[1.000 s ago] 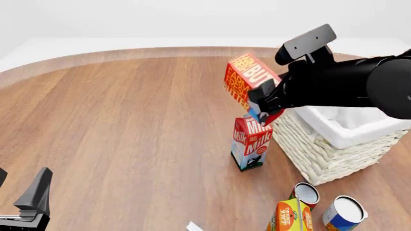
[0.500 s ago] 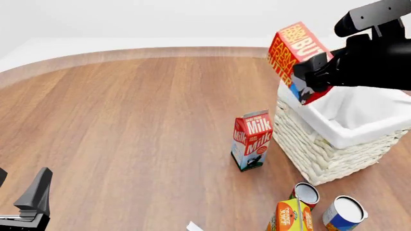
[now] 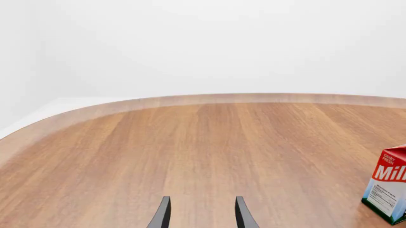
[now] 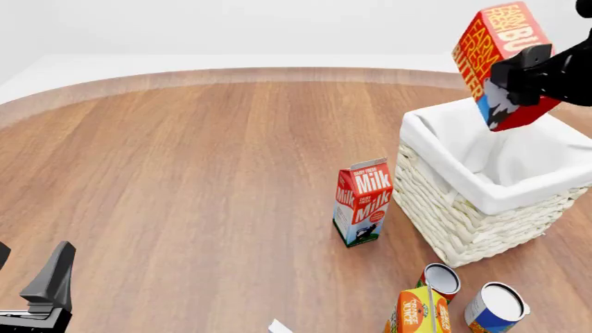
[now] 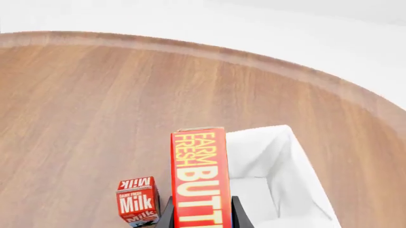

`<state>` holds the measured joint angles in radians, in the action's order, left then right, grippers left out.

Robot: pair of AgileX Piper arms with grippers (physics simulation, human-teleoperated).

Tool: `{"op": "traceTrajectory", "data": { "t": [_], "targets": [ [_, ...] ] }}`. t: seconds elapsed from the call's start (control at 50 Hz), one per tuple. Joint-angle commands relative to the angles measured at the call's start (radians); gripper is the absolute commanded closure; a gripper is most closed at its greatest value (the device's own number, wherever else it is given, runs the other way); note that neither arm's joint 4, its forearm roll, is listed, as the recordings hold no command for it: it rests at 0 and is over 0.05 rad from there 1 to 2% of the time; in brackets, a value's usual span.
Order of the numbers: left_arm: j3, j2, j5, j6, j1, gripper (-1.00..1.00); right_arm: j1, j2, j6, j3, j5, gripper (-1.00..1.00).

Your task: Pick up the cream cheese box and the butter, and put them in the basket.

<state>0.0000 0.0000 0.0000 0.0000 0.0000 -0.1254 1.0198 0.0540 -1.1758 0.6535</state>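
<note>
The red and orange butter (image 4: 500, 52) carton hangs tilted in the air above the basket (image 4: 455, 216), a whitish wicker square with a white cloth lining. My right gripper (image 4: 518, 78) is shut on the carton's lower end. In the right wrist view the butter (image 5: 199, 180) fills the gap between the fingers (image 5: 167, 214), with the basket's lining (image 5: 274, 164) below it. A pale corner of the cream cheese box (image 4: 280, 326) pokes in at the front edge. Far at the front left, my left gripper (image 4: 48, 288) rests low and is open (image 3: 201, 216) over bare wood.
A red-and-white milk carton (image 4: 362, 201) stands upright just left of the basket, also visible in the wrist views as milk carton (image 5: 138, 202) and milk carton (image 3: 388, 190). Two cans (image 4: 442, 279) (image 4: 495, 305) and an orange juice carton (image 4: 416, 313) stand at the front right.
The right gripper has carried the butter up and to the right, from beside the milk carton to above the basket. The left arm has stayed still.
</note>
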Motion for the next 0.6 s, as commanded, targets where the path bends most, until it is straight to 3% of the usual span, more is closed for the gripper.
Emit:
{"op": "traceTrajectory", "data": {
  "t": [0.02,0.08,0.16,0.26,0.28,0.32,0.44,0.6],
  "targets": [
    [0.0,0.0,0.0,0.0,0.0,-1.0,0.064,-0.009,-0.119,-0.022,-0.013,1.0],
    [0.0,0.0,0.0,0.0,0.0,-1.0,0.072,-0.01,-0.125,-0.006,-0.026,1.0],
    [0.0,0.0,0.0,0.0,0.0,-1.0,0.085,-0.008,-0.179,0.01,-0.044,1.0],
    [0.0,0.0,0.0,0.0,0.0,-1.0,0.085,-0.008,-0.179,0.01,-0.044,1.0],
    [0.0,0.0,0.0,0.0,0.0,-1.0,0.102,-0.007,-0.236,0.027,-0.059,1.0],
    [0.0,0.0,0.0,0.0,0.0,-1.0,0.111,-0.007,-0.23,0.034,-0.068,1.0],
    [0.0,0.0,0.0,0.0,0.0,-1.0,0.091,0.006,-0.316,0.063,-0.075,1.0],
    [0.0,0.0,0.0,0.0,0.0,-1.0,0.092,0.022,-0.352,0.063,-0.05,1.0]
  ]
}}
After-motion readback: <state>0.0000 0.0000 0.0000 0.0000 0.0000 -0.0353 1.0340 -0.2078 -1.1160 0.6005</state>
